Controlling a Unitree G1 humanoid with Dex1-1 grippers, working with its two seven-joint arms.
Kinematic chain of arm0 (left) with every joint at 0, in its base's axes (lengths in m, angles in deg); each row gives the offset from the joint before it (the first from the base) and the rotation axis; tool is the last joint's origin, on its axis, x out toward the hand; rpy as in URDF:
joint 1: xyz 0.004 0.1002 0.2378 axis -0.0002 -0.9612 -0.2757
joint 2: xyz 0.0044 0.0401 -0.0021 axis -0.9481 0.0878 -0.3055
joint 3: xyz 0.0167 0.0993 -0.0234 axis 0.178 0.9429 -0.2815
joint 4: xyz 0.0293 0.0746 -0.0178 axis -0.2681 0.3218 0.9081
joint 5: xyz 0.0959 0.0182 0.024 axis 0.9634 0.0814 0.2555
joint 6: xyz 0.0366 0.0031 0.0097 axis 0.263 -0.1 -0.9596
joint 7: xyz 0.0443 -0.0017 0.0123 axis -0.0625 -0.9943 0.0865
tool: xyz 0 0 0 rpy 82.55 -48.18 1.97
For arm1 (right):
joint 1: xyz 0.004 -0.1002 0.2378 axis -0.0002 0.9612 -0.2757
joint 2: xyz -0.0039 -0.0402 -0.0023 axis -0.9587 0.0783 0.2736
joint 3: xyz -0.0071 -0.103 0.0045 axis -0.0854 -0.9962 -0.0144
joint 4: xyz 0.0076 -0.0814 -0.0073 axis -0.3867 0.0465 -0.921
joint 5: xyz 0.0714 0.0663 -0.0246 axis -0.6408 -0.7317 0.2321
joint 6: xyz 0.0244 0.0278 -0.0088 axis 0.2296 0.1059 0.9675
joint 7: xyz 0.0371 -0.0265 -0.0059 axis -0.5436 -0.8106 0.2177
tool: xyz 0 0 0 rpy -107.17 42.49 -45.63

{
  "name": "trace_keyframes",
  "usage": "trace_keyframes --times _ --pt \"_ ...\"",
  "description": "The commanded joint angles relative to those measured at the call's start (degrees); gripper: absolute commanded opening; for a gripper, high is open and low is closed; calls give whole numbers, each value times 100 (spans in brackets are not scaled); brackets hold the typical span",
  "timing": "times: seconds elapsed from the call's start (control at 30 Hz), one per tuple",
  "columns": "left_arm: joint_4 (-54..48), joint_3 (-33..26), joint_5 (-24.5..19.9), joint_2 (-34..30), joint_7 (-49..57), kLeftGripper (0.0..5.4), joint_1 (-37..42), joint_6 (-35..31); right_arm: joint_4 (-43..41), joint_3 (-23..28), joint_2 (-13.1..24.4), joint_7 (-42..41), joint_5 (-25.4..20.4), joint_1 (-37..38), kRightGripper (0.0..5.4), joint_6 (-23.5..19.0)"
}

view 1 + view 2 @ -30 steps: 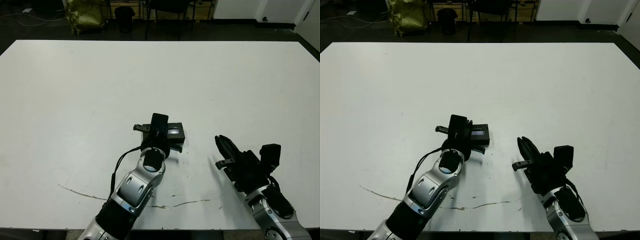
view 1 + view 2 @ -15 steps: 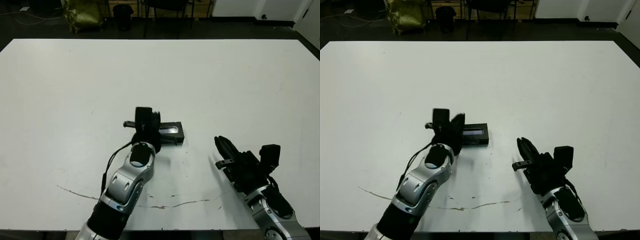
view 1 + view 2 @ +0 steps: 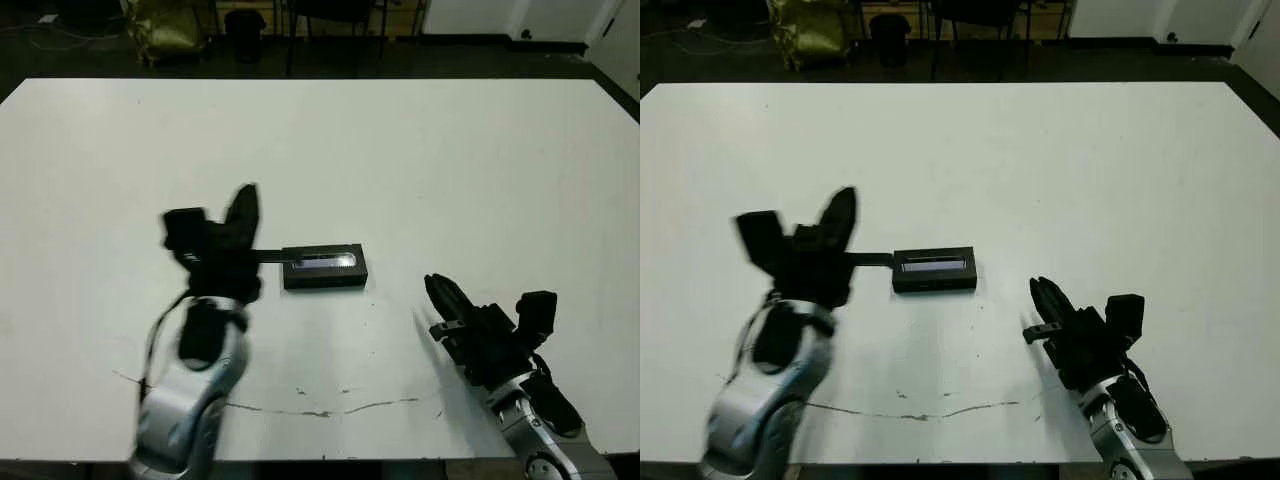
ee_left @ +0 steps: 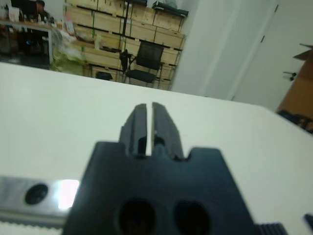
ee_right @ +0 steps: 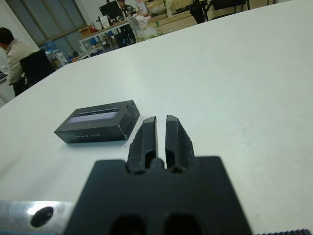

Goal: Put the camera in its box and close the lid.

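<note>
Now the box [image 3: 324,271] sits near the middle of the white worktop [image 3: 420,160], with the lid [image 3: 323,262] closed on top of it, its pale glossy strip facing up. The camera cannot be seen anywhere; whether it is inside cannot be told from these views.

The left gripper [image 3: 245,205] is raised above the worktop, to the left of the box and apart from it. It looks blurred in the head views. In its own wrist view the two black fingers [image 4: 138,125] stand together with only a thin slit between them, and nothing is held.

The right gripper [image 3: 436,292] rests low over the worktop, to the right of the box and nearer the robot, well clear of it. Its fingers [image 5: 146,136] are also together, with a narrow gap and nothing between them. From the right wrist view the closed box [image 5: 98,121] lies just beyond the fingertips and to one side.

A thin dark scratch [image 3: 330,409] runs across the worktop near the front edge.
</note>
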Motion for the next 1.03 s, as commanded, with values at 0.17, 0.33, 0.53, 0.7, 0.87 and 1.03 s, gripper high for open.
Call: trace_keyframes --times 0.17,0.33,0.53,0.7,0.87,1.03 --pt "286 -824 -395 -254 -745 2 -931 894 58 -45 -94 -74 -64 102 0 212" --pt "876 -1048 -371 -227 -1085 2 -1285 1767 404 -52 -293 -133 -54 99 0 612" --pt "1266 -1042 -785 -32 -1347 2 -1466 2017 494 -115 -405 95 123 83 0 654" --pt "1872 -935 -314 23 -1308 2 -1364 2672 677 -142 -541 108 168 84 0 908" --pt "2021 -850 -222 142 -1222 2 -1377 2702 929 -167 -573 10 325 68 0 1278" --pt "2154 -873 -287 189 -1263 2 -1325 2821 835 -162 -590 103 284 70 0 1103"
